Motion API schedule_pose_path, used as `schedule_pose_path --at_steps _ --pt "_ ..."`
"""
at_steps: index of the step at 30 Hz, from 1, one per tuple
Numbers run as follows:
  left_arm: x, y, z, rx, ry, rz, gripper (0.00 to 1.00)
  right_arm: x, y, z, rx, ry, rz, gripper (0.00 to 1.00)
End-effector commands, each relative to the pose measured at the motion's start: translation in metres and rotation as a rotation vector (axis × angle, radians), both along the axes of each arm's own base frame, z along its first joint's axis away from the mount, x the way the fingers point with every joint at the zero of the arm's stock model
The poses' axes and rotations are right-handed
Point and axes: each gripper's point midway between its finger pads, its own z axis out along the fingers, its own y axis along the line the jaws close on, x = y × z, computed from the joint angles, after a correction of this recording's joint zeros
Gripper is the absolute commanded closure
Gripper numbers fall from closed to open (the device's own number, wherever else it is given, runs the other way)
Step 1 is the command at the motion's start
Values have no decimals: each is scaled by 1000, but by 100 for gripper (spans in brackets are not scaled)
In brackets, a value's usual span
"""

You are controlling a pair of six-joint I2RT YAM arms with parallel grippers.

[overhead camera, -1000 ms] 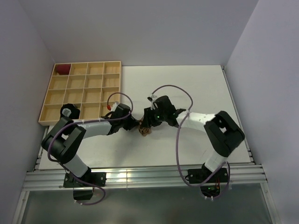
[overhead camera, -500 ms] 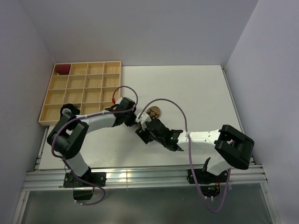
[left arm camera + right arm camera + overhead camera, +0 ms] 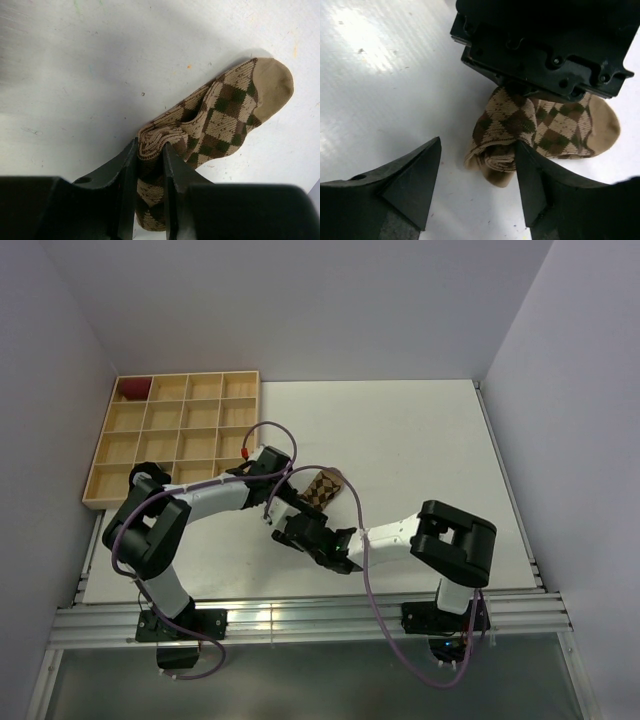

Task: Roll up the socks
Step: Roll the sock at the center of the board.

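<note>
A tan sock with brown argyle diamonds (image 3: 226, 113) lies on the white table, its plain tan toe pointing away. My left gripper (image 3: 150, 156) is shut on its bunched cuff end, with fabric squeezed between both black fingers. In the top view the sock (image 3: 323, 487) lies just right of the left gripper (image 3: 296, 496). My right gripper (image 3: 477, 145) stands open and low over the table, facing the sock (image 3: 555, 127). The sock's loosely rolled end (image 3: 495, 156) rests against its right finger (image 3: 530, 185). The left finger (image 3: 415, 185) is well clear of the fabric.
A wooden compartment tray (image 3: 180, 440) sits at the far left, with a small dark red bundle (image 3: 133, 388) in its back corner cell. Grey walls close in the white table (image 3: 430, 430) on three sides. Purple cables loop above both arms.
The right arm turned and opened wider. The left gripper stayed in place, keeping its hold.
</note>
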Motion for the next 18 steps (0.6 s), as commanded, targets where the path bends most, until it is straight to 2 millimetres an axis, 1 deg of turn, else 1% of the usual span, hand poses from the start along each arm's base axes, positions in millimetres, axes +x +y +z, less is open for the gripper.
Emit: schedule_pose_path --at_steps 1,4,5,7,10,11,12,13,15,16,17,18 --pt "-6 10 -11 78 31 -17 77 20 10 22 17 -103 -50 34" --pt "-5 10 -9 80 25 -19 77 20 7 10 -10 -94 -63 41" --pt "-5 10 -9 82 22 -20 77 20 6 7 -13 -89 -65 46" --pt "-4 10 -9 82 22 -26 77 21 1 -3 -48 -86 -81 52" --pt "-3 7 -9 76 18 -36 77 20 -2 -6 -40 -78 -90 76" --pt "-2 7 -8 74 12 -39 77 19 -4 -7 -42 -68 -91 92" --pt "-2 6 -7 74 9 -41 77 19 -7 -9 -29 -51 -104 100" --pt "-1 6 -5 76 0 -45 76 18 -5 -6 -5 -28 -91 100" --pt "3 6 2 70 -25 -42 71 14 -10 -11 26 46 -100 100" --pt "4 6 4 70 -36 -37 69 17 -13 -5 65 80 -107 100" --pt "5 6 6 62 -46 -33 65 11 -12 -10 82 153 -75 100" --pt "8 4 13 49 -68 -30 63 8 -12 -11 124 214 -77 100"
